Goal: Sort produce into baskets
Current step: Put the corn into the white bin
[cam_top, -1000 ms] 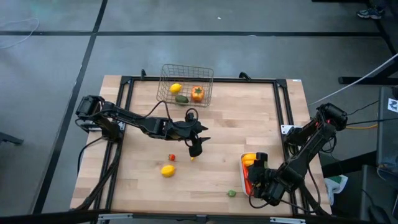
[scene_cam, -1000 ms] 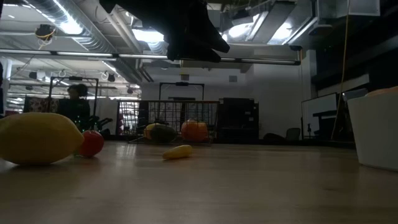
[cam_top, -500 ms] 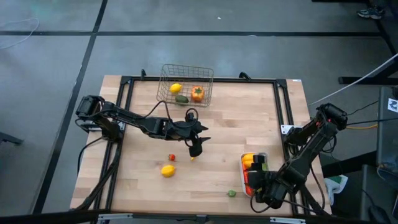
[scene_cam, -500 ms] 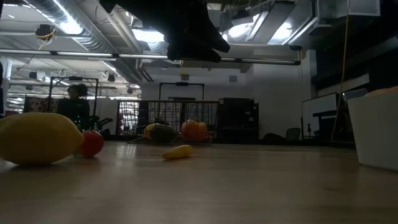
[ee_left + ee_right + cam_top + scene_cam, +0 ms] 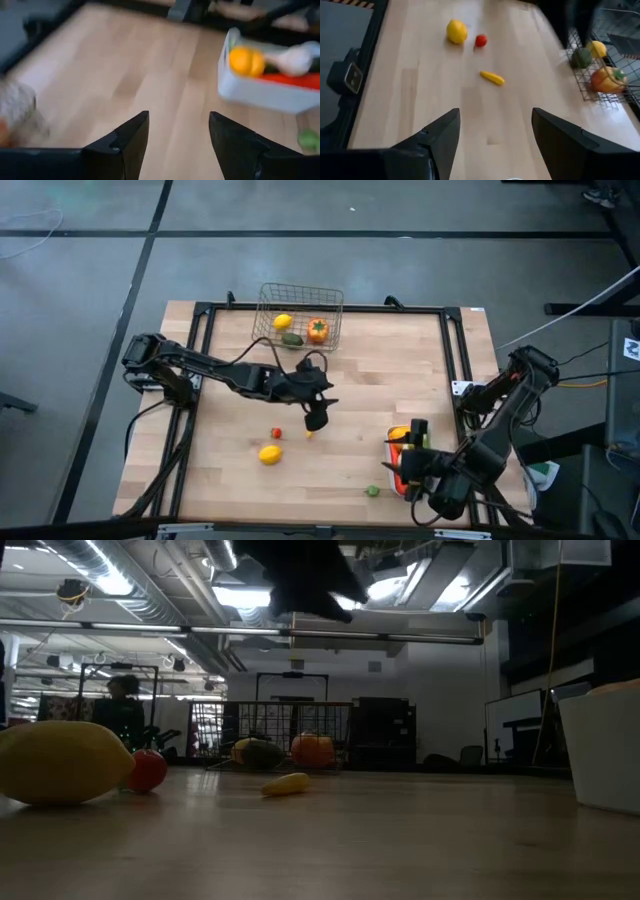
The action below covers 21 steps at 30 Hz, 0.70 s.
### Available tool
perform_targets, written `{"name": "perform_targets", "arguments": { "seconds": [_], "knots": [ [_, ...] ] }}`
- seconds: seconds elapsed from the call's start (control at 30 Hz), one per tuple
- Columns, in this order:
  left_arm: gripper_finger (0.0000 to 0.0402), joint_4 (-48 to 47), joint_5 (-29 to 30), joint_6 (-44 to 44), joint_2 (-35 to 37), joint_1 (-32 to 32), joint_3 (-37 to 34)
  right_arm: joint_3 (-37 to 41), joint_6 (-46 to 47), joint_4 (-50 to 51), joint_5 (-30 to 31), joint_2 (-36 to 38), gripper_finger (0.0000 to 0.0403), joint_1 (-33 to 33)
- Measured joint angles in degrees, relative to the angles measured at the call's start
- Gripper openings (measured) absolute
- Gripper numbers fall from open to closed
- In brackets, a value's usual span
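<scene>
Four pieces of produce remain loose on the surface: a yellow lemon, a small red fruit just beside it, a small yellow curved piece near the middle, and a small green piece close to the white tray.

Already sorted, as far as the views show:
- The wire basket at the far edge holds a lemon, a dark green piece and an orange pepper-like piece.
- The white tray at the right holds an orange round piece, a pale piece and a red piece. In the high view the tray is mostly covered by the right arm, so a full count cannot be made.

Judge the task as partly done: you have several pieces placed and four left to collect.

The left gripper hangs above the surface near the small yellow curved piece, not touching it. Its jaws stand partly open with nothing between them, as the left wrist view shows.

The right gripper is over the white tray at the near right. Its jaws also stand partly open and hold nothing.

Your likely next pick is the small yellow curved piece, since it lies nearest the left gripper. The green piece lies nearest the right gripper.
</scene>
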<state>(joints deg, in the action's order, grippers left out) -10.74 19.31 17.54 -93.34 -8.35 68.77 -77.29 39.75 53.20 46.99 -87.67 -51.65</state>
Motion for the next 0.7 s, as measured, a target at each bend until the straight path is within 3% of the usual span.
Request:
{"name": "perform_targets", "arguments": {
  "seconds": [0.27, 0.47, 0.7],
  "knots": [
    [0.0202, -14.7, 0.0, 18.2, -0.6, -4.8, 0.3, -3.6, -5.5, 2.8, -3.9, 0.1, 0.0246, 4.5],
    [0.0202, -15.9, -0.1, 28.3, -3.3, -8.7, -1.9, -3.6, -9.1, 2.7, -4.6, 0.1, 0.0246, 7.6],
    [0.0202, -15.7, -0.1, 34.0, -9.7, -10.2, -2.0, -3.6, -10.3, 2.3, -4.6, 0.1, 0.0246, 10.2]
  ]
}}
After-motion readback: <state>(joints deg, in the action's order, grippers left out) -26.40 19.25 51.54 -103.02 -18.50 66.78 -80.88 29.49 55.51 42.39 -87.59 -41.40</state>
